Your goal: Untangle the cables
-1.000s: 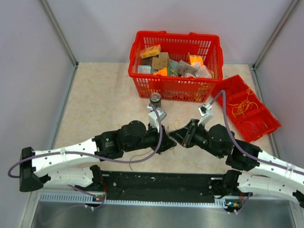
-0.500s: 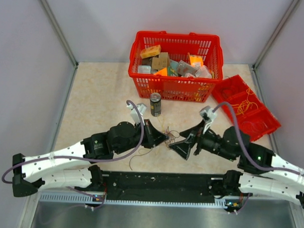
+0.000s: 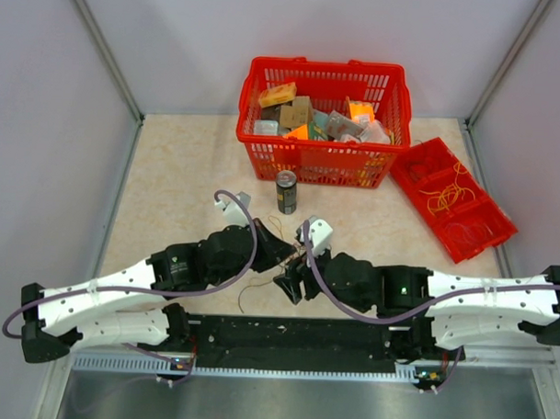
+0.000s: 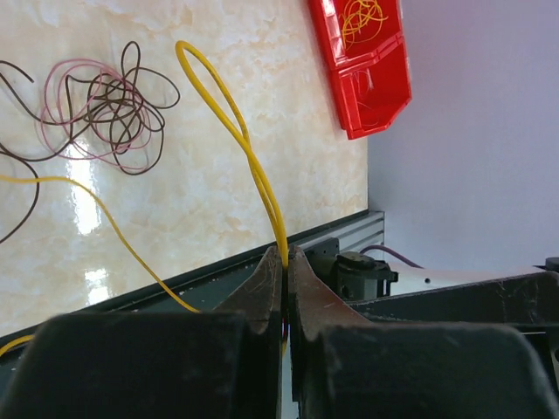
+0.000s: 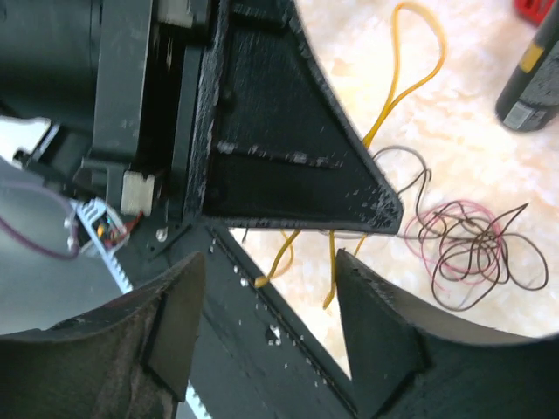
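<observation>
My left gripper (image 4: 286,254) is shut on a yellow cable (image 4: 234,120), which rises out of the jaws as a long narrow loop. A tangle of dark brown and pink cables (image 4: 110,106) lies on the table beyond it. My right gripper (image 5: 269,269) is open with nothing between its fingers, close beneath the left gripper's dark finger (image 5: 288,148). Two loose yellow cable ends (image 5: 332,278) hang between them, and the dark tangle (image 5: 472,246) lies to the right. In the top view the left gripper (image 3: 280,253) and the right gripper (image 3: 291,285) almost touch at the table's middle front.
A drink can (image 3: 286,191) stands just behind the grippers. A red basket (image 3: 323,160) full of small boxes sits at the back. A red tray (image 3: 463,236) holding yellow cables lies at the right. The black base rail (image 3: 294,334) runs along the near edge.
The right gripper went from shut to open and its arm swung left to sit beside the left gripper. The left arm drew back and left, staying shut on the yellow cable.
</observation>
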Controlling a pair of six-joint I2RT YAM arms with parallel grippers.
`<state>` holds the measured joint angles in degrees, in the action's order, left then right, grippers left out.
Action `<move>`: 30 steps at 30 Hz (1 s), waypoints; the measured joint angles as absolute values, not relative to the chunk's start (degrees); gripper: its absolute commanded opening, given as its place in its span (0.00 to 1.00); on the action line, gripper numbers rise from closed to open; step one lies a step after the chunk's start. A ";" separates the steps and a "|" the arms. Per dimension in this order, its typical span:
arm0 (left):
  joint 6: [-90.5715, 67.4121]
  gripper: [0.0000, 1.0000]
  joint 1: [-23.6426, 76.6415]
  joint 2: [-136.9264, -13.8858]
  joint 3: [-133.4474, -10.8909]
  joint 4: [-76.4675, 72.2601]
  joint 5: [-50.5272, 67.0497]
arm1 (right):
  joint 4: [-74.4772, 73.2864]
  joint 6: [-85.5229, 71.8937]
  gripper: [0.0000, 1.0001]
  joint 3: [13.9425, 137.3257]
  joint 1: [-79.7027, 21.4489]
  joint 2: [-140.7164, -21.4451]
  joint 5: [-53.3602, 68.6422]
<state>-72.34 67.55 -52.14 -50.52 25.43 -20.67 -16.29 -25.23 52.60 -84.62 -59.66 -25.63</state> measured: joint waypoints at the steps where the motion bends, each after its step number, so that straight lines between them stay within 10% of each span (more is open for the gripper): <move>1: -72.90 0.00 67.53 -52.03 -50.52 25.54 -20.75 | -15.86 -25.21 0.56 53.04 -84.95 -60.20 -26.96; 10: -77.01 0.00 67.46 -50.59 -49.91 25.80 -21.69 | -14.59 -25.65 0.31 53.82 -85.03 -62.72 -34.20; 13: -77.95 0.00 67.42 -50.02 -49.39 25.71 -22.15 | -14.57 -25.43 0.00 53.82 -85.08 -62.78 -35.53; 16: -78.35 0.02 67.31 -49.43 -48.40 25.08 -22.48 | -14.70 -25.74 0.00 54.04 -85.32 -63.42 -36.47; 20: -77.80 0.58 67.20 -48.29 -47.33 24.49 -23.31 | -14.70 -26.17 0.00 54.11 -85.34 -63.75 -37.41; 24: -76.36 0.94 67.16 -42.41 -44.86 24.67 -25.93 | -15.22 -27.07 0.00 52.53 -83.50 -60.53 -36.45; 30: -70.00 0.98 67.09 -27.09 -38.06 22.52 -29.63 | -16.16 -27.64 0.00 45.74 -71.66 -49.06 -29.50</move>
<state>-70.00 67.09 -27.09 -38.06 22.52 -29.63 -16.16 -27.64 45.74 -71.66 -49.06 -29.50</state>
